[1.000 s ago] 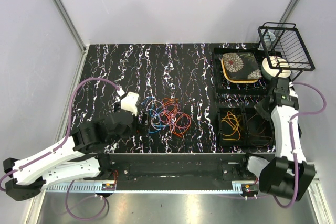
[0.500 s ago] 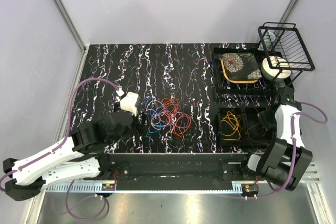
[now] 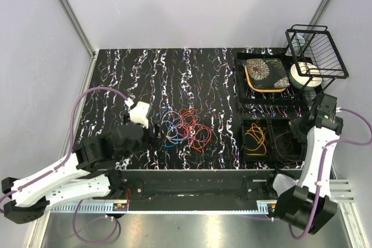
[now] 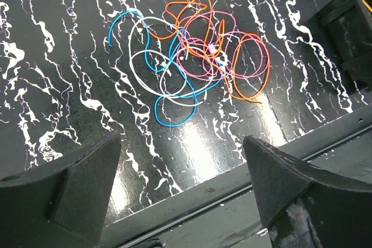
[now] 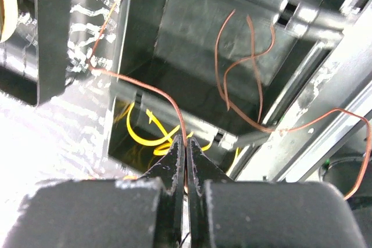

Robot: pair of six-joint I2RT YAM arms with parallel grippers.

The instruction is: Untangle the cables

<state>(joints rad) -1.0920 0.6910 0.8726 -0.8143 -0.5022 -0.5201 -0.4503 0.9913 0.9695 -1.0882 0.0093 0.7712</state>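
A tangle of orange, pink, blue and white cables (image 3: 185, 128) lies mid-table; it also shows in the left wrist view (image 4: 195, 56). My left gripper (image 3: 152, 135) hangs just left of the tangle, open and empty, its dark fingers (image 4: 75, 184) wide apart. My right gripper (image 3: 298, 129) is over the black bins at the right, shut on a thin brown cable (image 5: 160, 94) that loops down into the right bin (image 5: 232, 39). Yellow cables (image 3: 256, 136) lie in the left bin, seen below the pinched fingers in the right wrist view (image 5: 145, 137).
A black tray (image 3: 240, 94) with a flowered pad (image 3: 265, 74) sits at the back right. A black wire basket (image 3: 317, 50) and a white round bowl stand beside it. A raised black rail (image 4: 221, 196) runs along the table's near edge.
My right arm has swung out to the right and lifted, carrying the brown cable over the bins. My left gripper has shifted slightly left and back from the tangle.
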